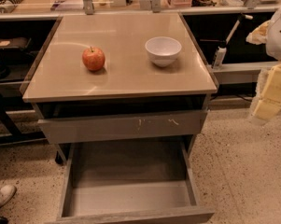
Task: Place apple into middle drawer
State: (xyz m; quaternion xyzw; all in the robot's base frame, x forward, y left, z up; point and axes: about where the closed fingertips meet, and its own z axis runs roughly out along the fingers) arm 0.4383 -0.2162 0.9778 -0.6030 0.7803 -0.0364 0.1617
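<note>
Item: apple point(93, 59), red-orange with yellowish patches, stem upright, resting on the left-centre of the table point(130, 80) top, well back from the front edge and untouched. Item: white bowl point(163, 50), upright, on the right-centre of the same top, well apart from the apple. Item: upper drawer front point(126, 125), grey with pale scratch marks, drawn out only slightly under the table top. Item: middle drawer point(130, 197), grey, pulled far out toward the camera, its plain floor bare, lying below and forward of the apple. Item: tool point(270, 94), pale yellow, partly cut off at the right edge of the view, off the table's right side and at about the level of its front edge; how wide it stands cannot be told, and it shows nothing in its hold. Item: shoe point(2, 195), at the lower left on the speckled floor point(242, 171). Governing relation: the apple lies to the left of the tool and farther back, across the full width of the table top, with the white bowl near the line between them. The apple is round, so it offers no long axis to align with; judged from this layout, the reach must pass in front of or above the bowl, and the pick is not yet begun.
</note>
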